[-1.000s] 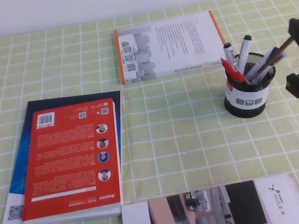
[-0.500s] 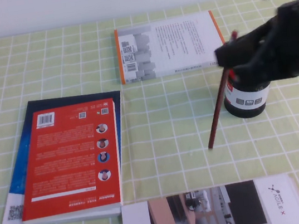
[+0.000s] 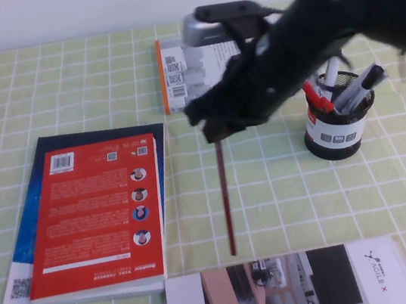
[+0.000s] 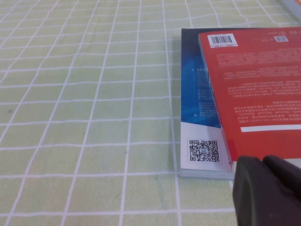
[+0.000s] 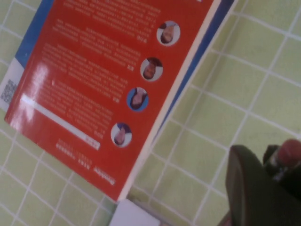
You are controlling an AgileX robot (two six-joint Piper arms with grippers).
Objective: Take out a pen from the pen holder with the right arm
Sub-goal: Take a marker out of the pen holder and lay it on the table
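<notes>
My right gripper (image 3: pixel 213 129) hangs over the middle of the tabletop (image 3: pixel 272 203), pinched on the top end of a slim dark-red pen (image 3: pixel 225 194). The pen is clear of the pen holder (image 3: pixel 331 131), which stands well apart to the right with several other pens (image 3: pixel 353 90) leaning in it.

What the next move turns on is how the pen lies from my grip. In the high view its long axis runs straight from the gripper toward the near edge, with no lean to left or right. Its free tip ends just short of the booklet (image 3: pixel 299 283) lying at the near edge. I cannot tell whether that tip touches the cloth or hangs above it. To the pen's left, close by, is the red book (image 3: pixel 94 214) on its blue one. Behind my arm, on the far side, lies the white book (image 3: pixel 176 72).

I judge a set-down should lower the gripper end onto the open strip between the red book and the holder.

My left gripper (image 4: pixel 264 162) is parked short of the near edge of the red book, fingers lying together, well away from the pen.
</notes>
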